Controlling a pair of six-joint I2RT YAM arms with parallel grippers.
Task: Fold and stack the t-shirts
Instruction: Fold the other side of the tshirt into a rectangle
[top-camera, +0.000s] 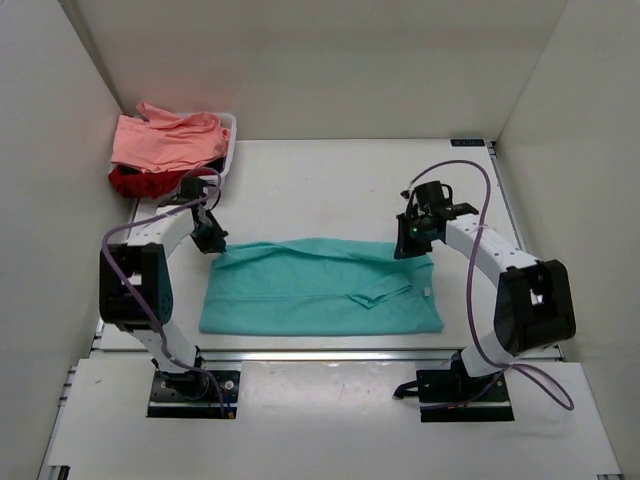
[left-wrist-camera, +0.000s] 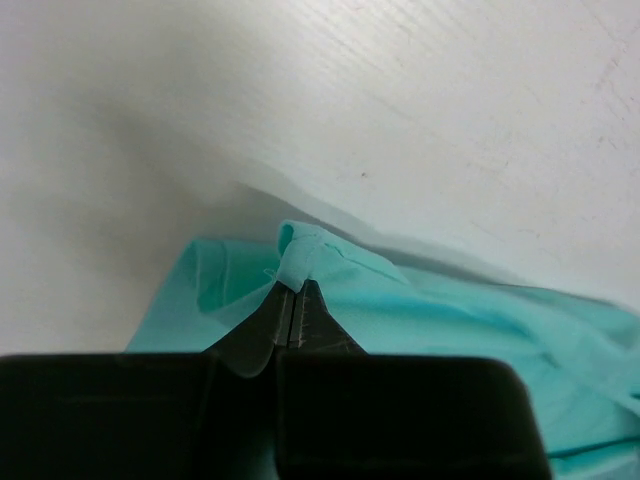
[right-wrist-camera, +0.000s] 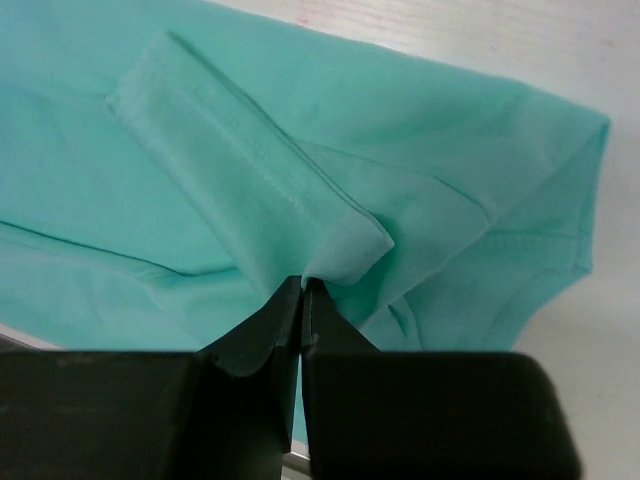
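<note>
The teal t-shirt (top-camera: 320, 288) lies spread across the middle of the table, partly folded, with a sleeve flap on top. My left gripper (top-camera: 213, 243) is shut on its far left corner; the left wrist view shows the cloth (left-wrist-camera: 300, 255) pinched at the fingertips. My right gripper (top-camera: 407, 245) is shut on its far right corner; the right wrist view shows a folded teal edge (right-wrist-camera: 340, 245) pinched there. The salmon pink t-shirt (top-camera: 165, 140) lies on top of the dark red t-shirt (top-camera: 135, 182) in the basket at the far left.
A white plastic basket (top-camera: 229, 135) stands in the far left corner against the wall. White walls enclose the table on the left, back and right. Purple cables loop from both arms.
</note>
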